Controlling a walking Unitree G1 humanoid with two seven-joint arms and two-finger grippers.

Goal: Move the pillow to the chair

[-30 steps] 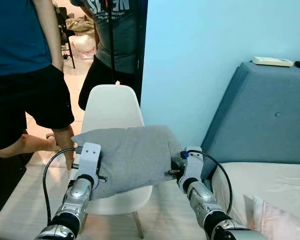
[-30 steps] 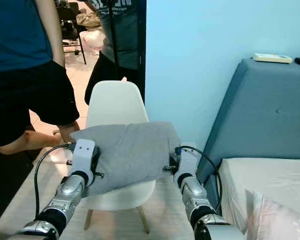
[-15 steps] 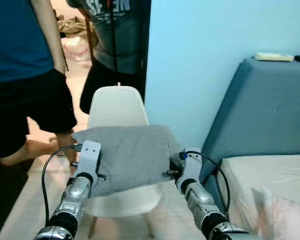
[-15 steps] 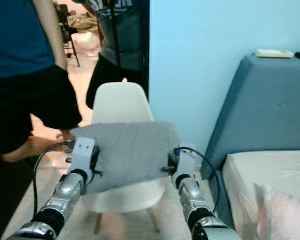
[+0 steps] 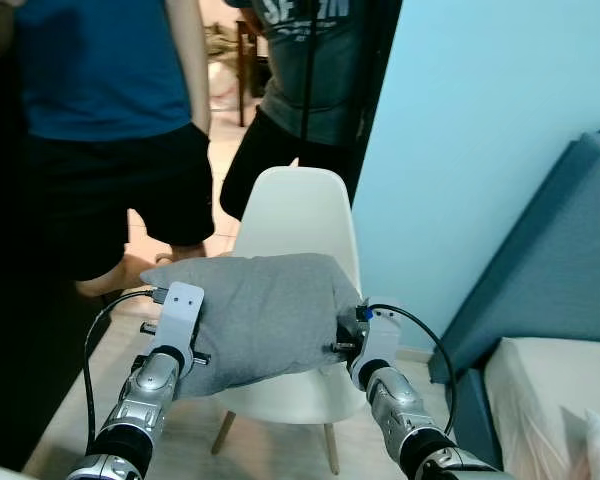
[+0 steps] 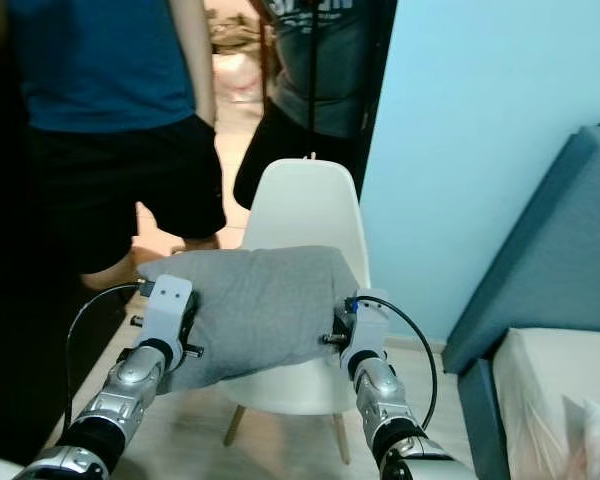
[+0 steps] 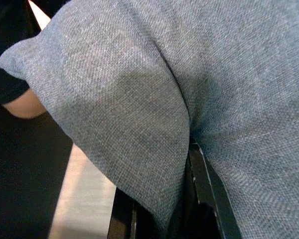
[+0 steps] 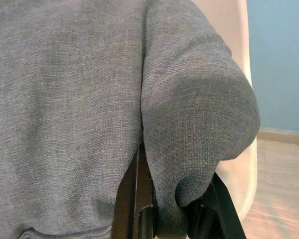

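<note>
At the centre of the frame, the grey pillow (image 5: 255,318) is clenched between the left gripper (image 7: 164,209) and right gripper (image 8: 169,209), above the white chair (image 5: 298,215). If released early, it could slide off the seat onto the floor.

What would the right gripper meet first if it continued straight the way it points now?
Probably the white chair. The right gripper is shut on the pillow, and the chair's shell shows just past the pillow's corner; how far it is stays unclear.

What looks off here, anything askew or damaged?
Nothing damaged or spilled. The pillow is pinched at each end by the left tool and right tool, so its fabric bunches there. It hangs in front of the upright chair. Two people stand close behind it.
</note>
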